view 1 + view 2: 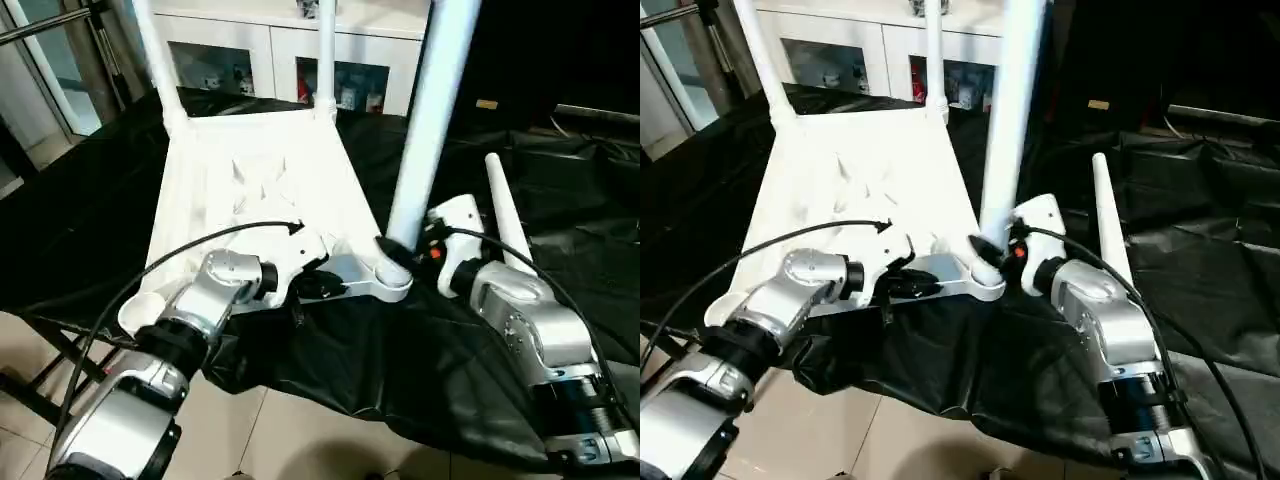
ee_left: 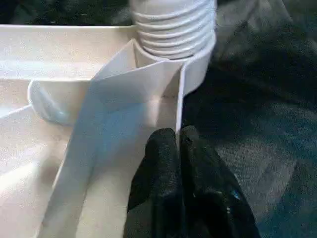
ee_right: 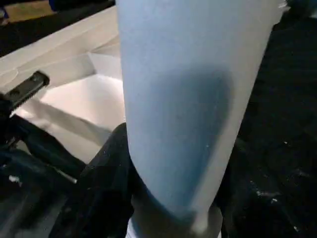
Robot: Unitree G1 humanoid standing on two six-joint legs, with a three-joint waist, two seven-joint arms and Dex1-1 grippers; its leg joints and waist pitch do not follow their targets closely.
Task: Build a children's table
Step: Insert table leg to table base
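The white tabletop [image 1: 260, 180] lies upside down on black cloth, ribs facing up. Two white legs [image 1: 155, 60] [image 1: 326, 50] stand in its far corner sockets. A third leg [image 1: 425, 130] stands upright in the near right socket [image 1: 392, 280], and my right gripper [image 1: 400, 250] is shut around its base, with a black finger [image 3: 106, 173] beside the tube [image 3: 173, 99]. My left gripper [image 1: 325, 285] is shut on the tabletop's thin rim [image 2: 171, 94] right next to that socket, where the leg's threaded end [image 2: 173, 25] sits. Another leg [image 1: 505, 220] lies loose on the cloth to the right.
The near left corner socket [image 1: 140, 312] is open, close to my left forearm. A white glass-fronted cabinet [image 1: 280, 50] stands behind the table. The black cloth [image 1: 400, 360] hangs over the front edge above a tiled floor [image 1: 280, 440].
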